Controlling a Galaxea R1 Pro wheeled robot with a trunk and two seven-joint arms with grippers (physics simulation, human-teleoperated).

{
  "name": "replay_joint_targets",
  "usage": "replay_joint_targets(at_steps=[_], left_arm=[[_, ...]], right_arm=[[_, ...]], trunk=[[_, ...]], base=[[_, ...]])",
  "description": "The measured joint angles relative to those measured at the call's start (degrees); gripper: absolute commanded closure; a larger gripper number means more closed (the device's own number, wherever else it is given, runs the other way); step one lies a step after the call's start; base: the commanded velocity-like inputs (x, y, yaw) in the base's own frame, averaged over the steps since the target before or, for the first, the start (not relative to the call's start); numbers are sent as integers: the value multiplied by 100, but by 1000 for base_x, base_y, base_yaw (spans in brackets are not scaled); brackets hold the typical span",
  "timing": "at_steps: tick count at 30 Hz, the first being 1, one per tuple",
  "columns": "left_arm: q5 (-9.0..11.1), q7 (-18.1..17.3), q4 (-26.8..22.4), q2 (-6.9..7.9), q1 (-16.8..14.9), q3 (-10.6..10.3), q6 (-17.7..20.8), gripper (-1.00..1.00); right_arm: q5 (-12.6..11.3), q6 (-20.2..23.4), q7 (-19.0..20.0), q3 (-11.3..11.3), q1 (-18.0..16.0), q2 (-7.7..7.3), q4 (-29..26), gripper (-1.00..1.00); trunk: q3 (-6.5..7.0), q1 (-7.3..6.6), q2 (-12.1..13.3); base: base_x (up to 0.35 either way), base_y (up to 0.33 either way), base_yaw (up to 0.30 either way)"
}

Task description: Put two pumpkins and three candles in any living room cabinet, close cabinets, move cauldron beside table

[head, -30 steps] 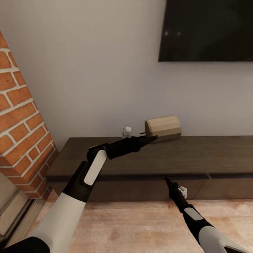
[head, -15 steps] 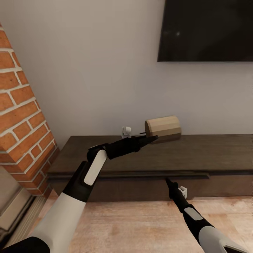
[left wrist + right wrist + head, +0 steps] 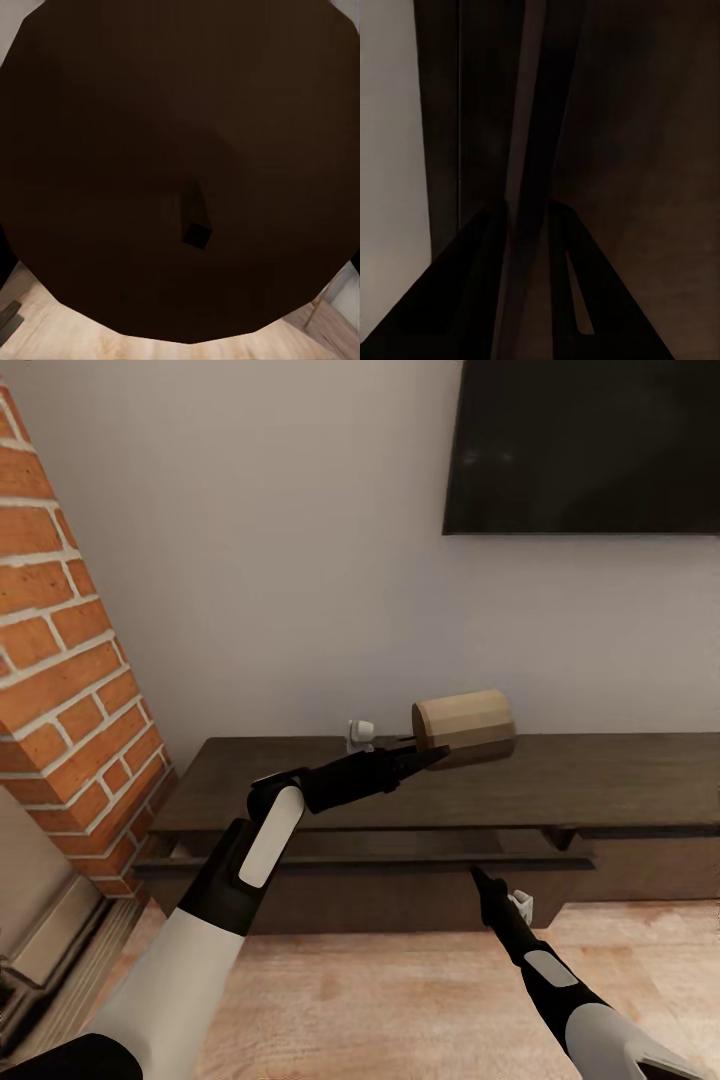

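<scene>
Right, we carry candle (image 3: 464, 727) in left gripper (image 3: 432, 754), fingers pinched shut at its wick end. Candle lies sideways, long axis along cabinet (image 3: 620, 770), hanging just above cabinet top. Left wrist view: candle's dark wick face (image 3: 180, 172) right up against camera. Drawer (image 3: 400, 865) beneath stands partly out, front edge forward of cabinet top. Right gripper (image 3: 476, 876) points at that drawer edge, fingers gripping it. Drawer sits below and nearer us than candle — we judge left arm must draw back, then lower.
</scene>
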Motion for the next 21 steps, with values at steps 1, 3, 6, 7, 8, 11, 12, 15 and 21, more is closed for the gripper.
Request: replay_joint_targets(at_steps=[1, 3, 6, 7, 8, 11, 12, 15, 21], left_arm=[[11, 0, -1, 0, -1, 1, 4, 100], [12, 0, -1, 0, -2, 1, 4, 100], [13, 0, -1, 0, -1, 1, 4, 100], [14, 0, -1, 0, -2, 1, 5, 100], [12, 0, -1, 0, -2, 1, 4, 100], [12, 0, -1, 0, -2, 1, 4, 100], [11, 0, -1, 0, -2, 1, 3, 100], [9, 0, -1, 0, -2, 1, 3, 100], [0, 0, -1, 0, -1, 0, 2, 100]], right_arm=[[-1, 0, 0, -2, -1, 0, 2, 100], [-1, 0, 0, -3, 1, 0, 0, 100], [-2, 0, -1, -6, 0, 0, 1, 100], [-2, 0, 0, -7, 0, 0, 1, 100], [-5, 1, 3, -6, 1, 0, 2, 100], [-15, 3, 5, -4, -1, 0, 10, 100], [-13, 2, 8, -6, -2, 0, 12, 100], [-11, 0, 7, -8, 1, 0, 6, 100], [-14, -1, 6, -17, 1, -1, 5, 100]], trunk=[[0, 0, 0], [0, 0, 0], [0, 0, 0], [0, -1, 0], [0, -1, 0], [0, -2, 0], [0, -1, 0], [0, 0, 0], [0, 1, 0]], base=[[-116, 0, 0], [-110, 0, 0], [-91, 0, 0], [-40, 0, 0], [-21, 0, 0], [-15, 0, 0], [-82, 0, 0], [-141, 0, 0], [-213, 0, 0]])
